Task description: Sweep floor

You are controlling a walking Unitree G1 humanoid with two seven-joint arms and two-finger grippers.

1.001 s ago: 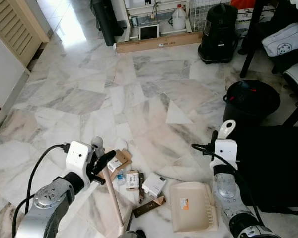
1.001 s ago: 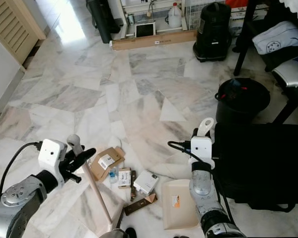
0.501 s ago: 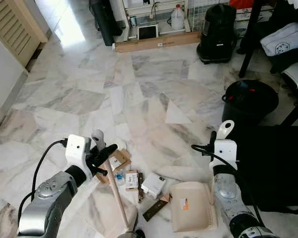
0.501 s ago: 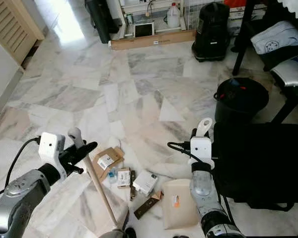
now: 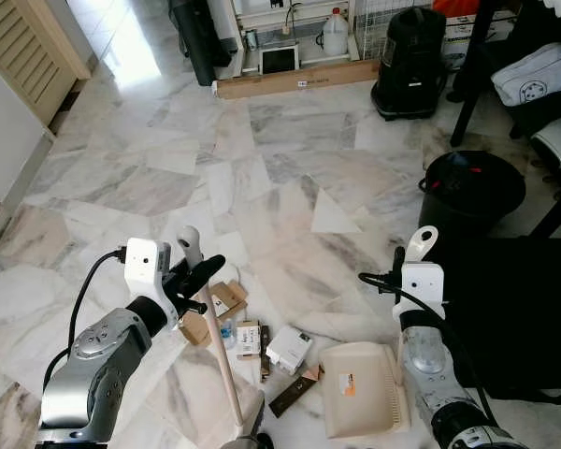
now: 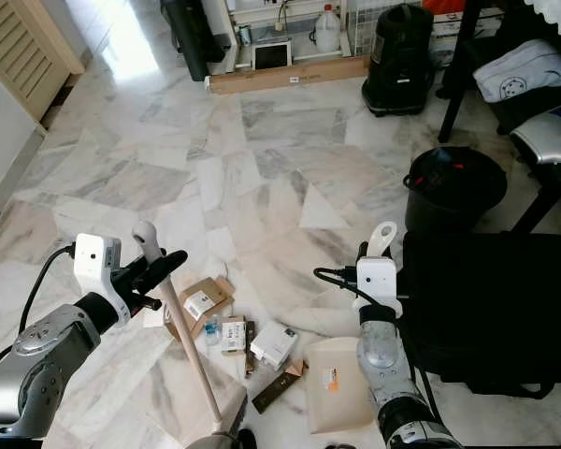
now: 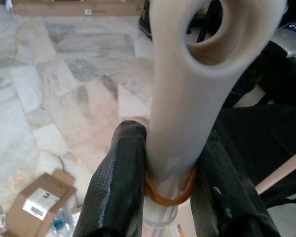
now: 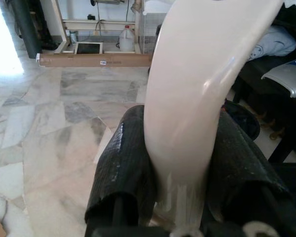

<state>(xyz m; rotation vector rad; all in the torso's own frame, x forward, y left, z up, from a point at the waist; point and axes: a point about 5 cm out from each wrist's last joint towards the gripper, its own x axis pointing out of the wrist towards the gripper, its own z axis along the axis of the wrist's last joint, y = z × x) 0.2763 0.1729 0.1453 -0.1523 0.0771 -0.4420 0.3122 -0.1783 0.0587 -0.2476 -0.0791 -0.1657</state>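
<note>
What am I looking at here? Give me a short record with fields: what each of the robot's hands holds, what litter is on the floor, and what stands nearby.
Left gripper: shut on the wooden-handled broom
Right gripper: shut on the cream plastic dustpan, by its handle
Litter: brown cardboard box, small white box, other scraps between broom and dustpan
Floor: pale marble tiles
Nearby: round black bin ahead on the robot's right

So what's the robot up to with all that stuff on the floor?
It's sweeping. The left gripper holds a broom by its wooden handle, and the right gripper holds a cream dustpan flat on the marble floor. Small boxes and scraps lie between them, not yet in the pan.
</note>
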